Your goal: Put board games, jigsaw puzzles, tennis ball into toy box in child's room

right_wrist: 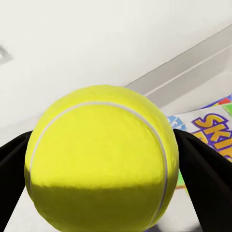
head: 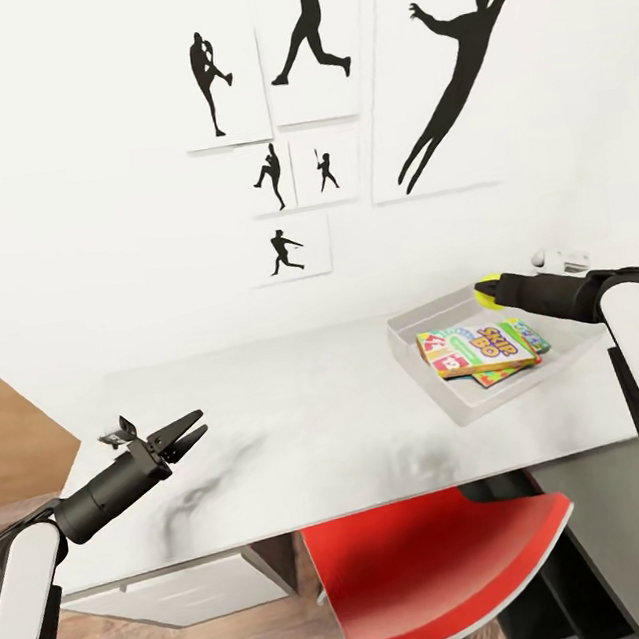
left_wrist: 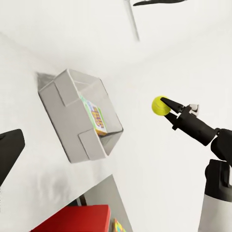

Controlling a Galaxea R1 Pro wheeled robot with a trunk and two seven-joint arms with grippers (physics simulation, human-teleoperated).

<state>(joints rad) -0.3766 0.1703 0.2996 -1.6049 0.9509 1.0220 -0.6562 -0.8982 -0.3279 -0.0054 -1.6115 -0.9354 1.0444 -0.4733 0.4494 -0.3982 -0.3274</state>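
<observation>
The tennis ball [head: 488,289] is held tight between the jaws of the right gripper [head: 492,290], up above the far edge of the toy box [head: 439,384] on the table [head: 304,432]. A Skip-Bo game [head: 480,347] is seen lying flat inside the box. The left gripper [head: 188,433] is held over the table's near left part with its jaws a little apart and nothing in them.

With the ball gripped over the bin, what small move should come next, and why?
Probably open the right gripper and let go. Its fingers clamp the tennis ball above the toy box near its far rim, with the Skip-Bo game already lying inside. Nudging slightly inward first would be safer.
</observation>
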